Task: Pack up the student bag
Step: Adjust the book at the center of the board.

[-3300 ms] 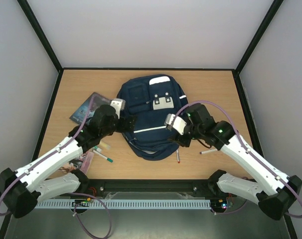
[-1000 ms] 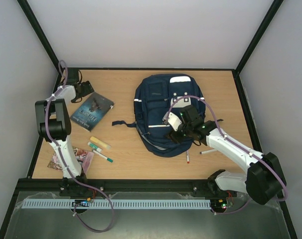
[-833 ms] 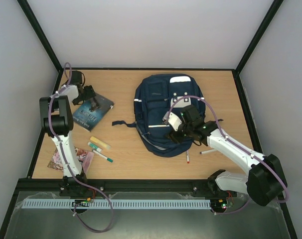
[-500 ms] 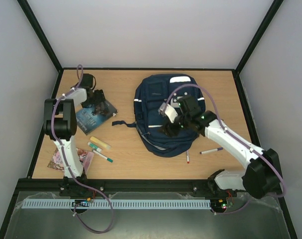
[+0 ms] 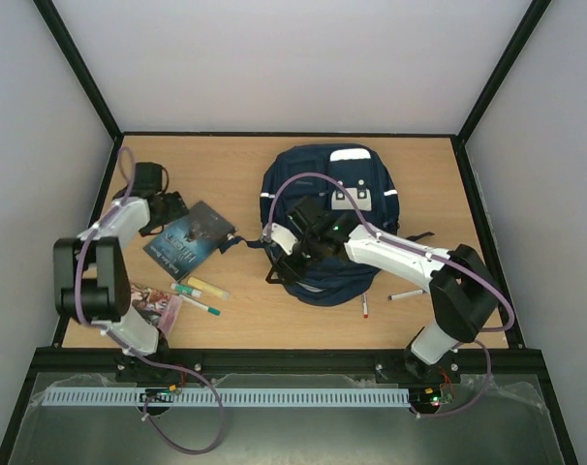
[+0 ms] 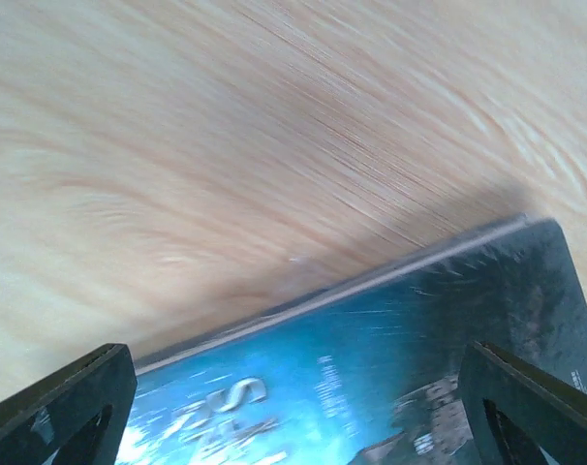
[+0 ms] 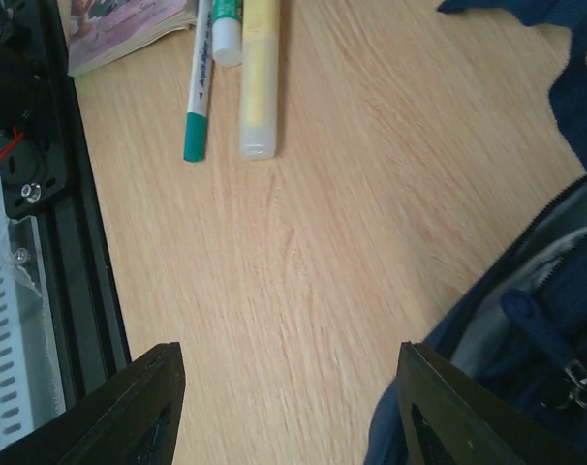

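Observation:
The student bag (image 5: 324, 208), a navy backpack with white patches, lies flat in the middle of the table. Its open zipper edge (image 7: 526, 310) shows grey lining. My right gripper (image 5: 277, 266) hangs open over bare wood just off the bag's lower left edge, with nothing between its fingers (image 7: 129, 412). My left gripper (image 5: 172, 215) is open and low over the left end of a dark blue book (image 5: 192, 238). In the left wrist view the book's glossy cover (image 6: 371, 358) fills the space between the wide-set fingertips (image 6: 66, 412).
A yellow highlighter (image 5: 208, 288) and a green-capped marker (image 5: 199, 303) lie left of the bag, beside a magazine (image 5: 143, 305) near the front left edge. A red-tipped pen (image 5: 364, 308) and a second pen (image 5: 407, 293) lie in front of the bag. A black strap (image 5: 237, 241) trails from the bag toward the book.
My right arm has swung left across the bag, from its right side to its lower left edge. The left gripper came down onto the book, which slid a little right and nearer.

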Available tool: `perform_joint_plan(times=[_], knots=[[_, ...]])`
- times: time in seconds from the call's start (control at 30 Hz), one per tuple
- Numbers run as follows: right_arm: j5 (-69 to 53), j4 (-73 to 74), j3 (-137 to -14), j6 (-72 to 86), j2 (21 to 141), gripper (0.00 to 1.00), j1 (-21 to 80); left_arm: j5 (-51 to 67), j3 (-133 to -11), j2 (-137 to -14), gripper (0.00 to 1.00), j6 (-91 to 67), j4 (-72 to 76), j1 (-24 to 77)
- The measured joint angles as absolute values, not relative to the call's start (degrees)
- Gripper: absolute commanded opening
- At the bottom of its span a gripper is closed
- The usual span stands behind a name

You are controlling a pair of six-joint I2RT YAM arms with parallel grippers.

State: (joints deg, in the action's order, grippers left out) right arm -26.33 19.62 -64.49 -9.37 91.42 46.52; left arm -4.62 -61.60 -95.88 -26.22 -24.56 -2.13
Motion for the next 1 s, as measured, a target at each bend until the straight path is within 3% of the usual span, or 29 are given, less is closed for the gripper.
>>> perform_joint_plan(times=[0.3,0.67,1.0], knots=[[-24.9,18.1,-60.9,-10.3,88.4,0.62,47.7,-6.4,-50.4,-78.3,0.98,-31.2,-25.5,-9.2],[-23.9,18.1,-60.2,-12.4,87.0,0.62,47.7,-1.2,-40.0,-75.4,0.98,-34.5,-25.5,-9.0],[-24.0,18.1,-60.0,-13.8,87.0,0.62,47.4,2.2,-35.8,-75.9,0.94,-37.5,-21.8,-1.1]])
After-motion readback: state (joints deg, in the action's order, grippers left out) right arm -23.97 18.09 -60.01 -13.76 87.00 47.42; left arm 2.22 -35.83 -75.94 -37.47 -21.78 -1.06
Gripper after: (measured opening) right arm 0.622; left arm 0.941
